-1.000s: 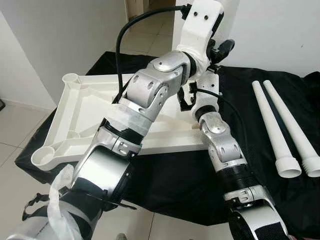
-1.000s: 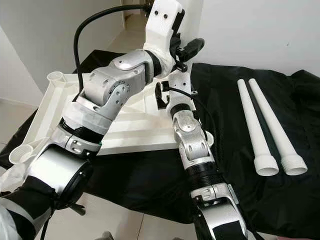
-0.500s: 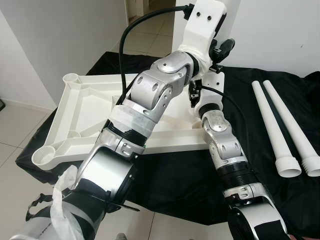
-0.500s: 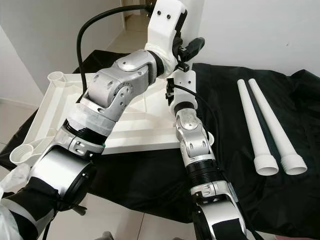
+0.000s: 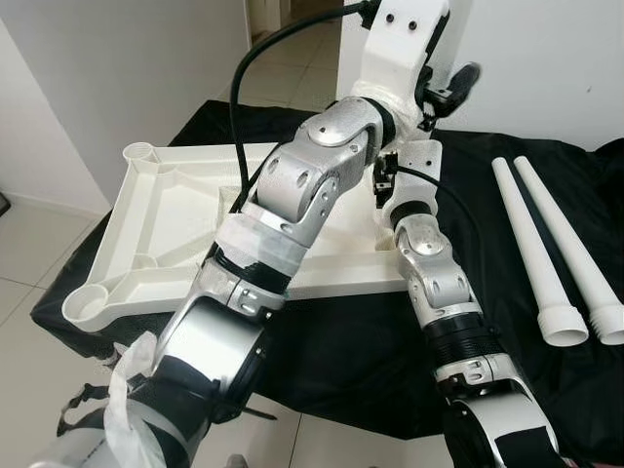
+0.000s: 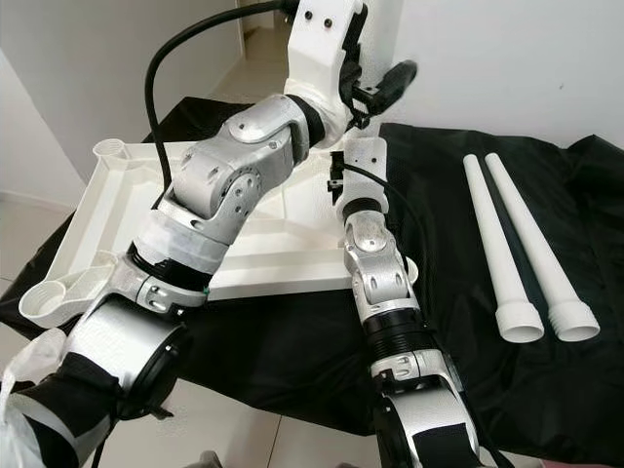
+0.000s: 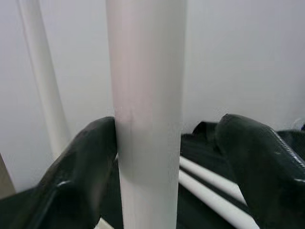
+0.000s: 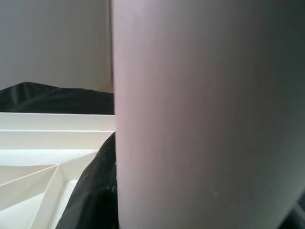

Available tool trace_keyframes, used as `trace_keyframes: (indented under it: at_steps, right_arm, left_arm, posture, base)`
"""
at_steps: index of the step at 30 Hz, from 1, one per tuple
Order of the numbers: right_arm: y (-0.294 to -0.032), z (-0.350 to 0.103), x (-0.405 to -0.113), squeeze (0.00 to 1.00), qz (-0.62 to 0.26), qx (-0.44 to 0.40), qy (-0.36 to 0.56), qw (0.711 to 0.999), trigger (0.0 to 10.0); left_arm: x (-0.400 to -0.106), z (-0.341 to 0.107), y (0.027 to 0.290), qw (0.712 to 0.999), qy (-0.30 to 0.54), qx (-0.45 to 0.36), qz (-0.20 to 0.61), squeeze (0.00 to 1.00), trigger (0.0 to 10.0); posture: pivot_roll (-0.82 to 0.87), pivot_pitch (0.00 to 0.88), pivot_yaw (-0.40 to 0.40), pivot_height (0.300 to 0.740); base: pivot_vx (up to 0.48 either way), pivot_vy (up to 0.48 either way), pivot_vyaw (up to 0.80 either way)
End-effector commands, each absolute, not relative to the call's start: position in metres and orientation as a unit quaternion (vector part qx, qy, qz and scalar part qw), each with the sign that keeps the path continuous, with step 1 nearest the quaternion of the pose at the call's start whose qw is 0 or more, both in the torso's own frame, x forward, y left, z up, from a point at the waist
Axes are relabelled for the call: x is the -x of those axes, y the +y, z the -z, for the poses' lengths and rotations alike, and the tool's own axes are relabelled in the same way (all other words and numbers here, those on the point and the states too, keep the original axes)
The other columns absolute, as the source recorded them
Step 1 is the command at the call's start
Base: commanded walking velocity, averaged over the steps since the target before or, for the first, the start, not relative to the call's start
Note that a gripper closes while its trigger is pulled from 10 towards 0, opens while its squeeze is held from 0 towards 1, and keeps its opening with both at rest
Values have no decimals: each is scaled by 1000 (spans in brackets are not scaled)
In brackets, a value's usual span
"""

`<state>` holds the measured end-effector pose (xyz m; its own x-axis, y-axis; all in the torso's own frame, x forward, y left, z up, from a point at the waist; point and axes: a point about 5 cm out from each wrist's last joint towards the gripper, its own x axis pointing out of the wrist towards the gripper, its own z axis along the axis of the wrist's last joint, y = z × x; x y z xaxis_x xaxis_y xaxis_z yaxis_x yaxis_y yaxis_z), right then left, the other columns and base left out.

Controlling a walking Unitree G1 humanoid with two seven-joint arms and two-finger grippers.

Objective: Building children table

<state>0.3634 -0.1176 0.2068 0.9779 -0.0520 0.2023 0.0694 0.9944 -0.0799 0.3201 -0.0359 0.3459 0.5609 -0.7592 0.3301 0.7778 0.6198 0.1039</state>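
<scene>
An upturned white tabletop point(image 5: 166, 229) is seen lying underside up on a black cloth point(image 5: 351, 341), its corner sockets facing upward. At the right side of it a white leg point(image 7: 145, 114) is held upright by both arms. In the left wrist view the left gripper point(image 7: 167, 157) is seen around the leg with its jaws spread: one finger point(image 7: 88, 167) touches the tube, while the other stands clear of it, so the leg is bracketed rather than clamped. The right gripper point(image 5: 390, 180) is placed lower on the same leg, near the tabletop; in the right wrist view the tube is pressed close against the camera, and whether those jaws are clenched cannot be told.

Two further legs point(image 5: 551, 253) are laid side by side on the cloth, well apart from the tabletop on the robot's right, their wide ends nearest the robot. A second upright tube point(image 7: 43, 86) is visible beyond the held one in the left wrist view.

The step in hand is judged to be the seating of this leg in its corner socket. For the next move, the leg would need to be kept vertical, pressed or twisted home, and only then released before another leg is fetched.
</scene>
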Motion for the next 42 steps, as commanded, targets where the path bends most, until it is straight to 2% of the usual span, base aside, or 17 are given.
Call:
trace_keyframes:
  at_steps: [1,13,17,23,27,30,42]
  right_arm:
    - [-121,-207,-365,0,39,44,-96,994,10000]
    - [-147,-204,-358,0,82,34,-108,990,10000]
    - [-165,-195,-347,0,102,35,-107,988,10000]
    - [-175,-192,-339,0,114,41,-114,986,10000]
    - [-184,-186,-331,0,113,60,-123,984,10000]
    - [-191,-180,-324,0,106,72,-125,984,10000]
    - [-199,-162,-313,0,67,66,-122,988,10000]
  left_arm:
    - [-309,-352,-39,851,-204,17,484,0,10000]
    - [-304,-337,-25,846,-218,7,486,0,10000]
    - [-306,-308,-9,857,-201,-21,475,0,10000]
    - [-311,-290,4,866,-183,-36,463,0,10000]
    - [-312,-263,19,870,-150,-53,466,0,10000]
    - [-305,-243,25,864,-138,-85,478,0,10000]
    - [-282,-202,23,842,-69,-95,526,0,10000]
  posture:
    - [-80,0,25,740]
    - [-79,0,22,740]
    - [-85,0,18,740]
    - [-87,0,17,740]
    - [-89,0,16,740]
    - [-90,0,15,740]
    - [-89,0,20,740]
  base:
    - [0,0,0]
    - [0,0,0]
    - [0,0,0]
    - [0,0,0]
    - [0,0,0]
    - [0,0,0]
    - [0,0,0]
